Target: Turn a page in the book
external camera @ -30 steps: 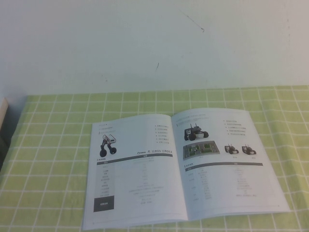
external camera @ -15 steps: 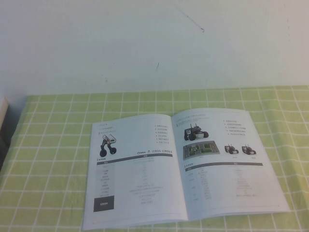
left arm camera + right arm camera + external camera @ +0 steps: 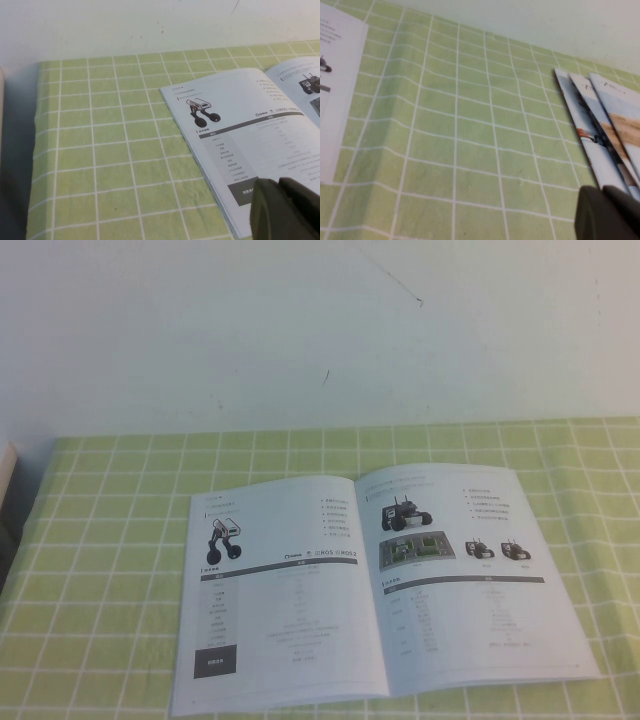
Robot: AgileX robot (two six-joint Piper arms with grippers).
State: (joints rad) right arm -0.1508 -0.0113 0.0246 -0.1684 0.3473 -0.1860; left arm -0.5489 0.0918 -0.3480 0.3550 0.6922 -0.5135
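Note:
The book [image 3: 380, 580] lies open and flat on the green checked tablecloth [image 3: 120, 540]. Its left-hand page [image 3: 280, 600] shows a big-wheeled robot and a black box; the right-hand page shows a wheeled robot, small photos and a dark bar. Neither gripper shows in the high view. In the left wrist view the left gripper [image 3: 278, 186] is shut and empty, above the near corner of the book [image 3: 250, 130] by the black box. In the right wrist view the right gripper [image 3: 601, 192] is shut and empty, well off the book's edge [image 3: 335, 75].
Several other glossy booklets [image 3: 605, 120] lie fanned on the cloth beside the right gripper. A pale wall stands behind the table. A beige object [image 3: 8, 470] sits at the far left edge. The cloth's left edge [image 3: 35, 150] drops off.

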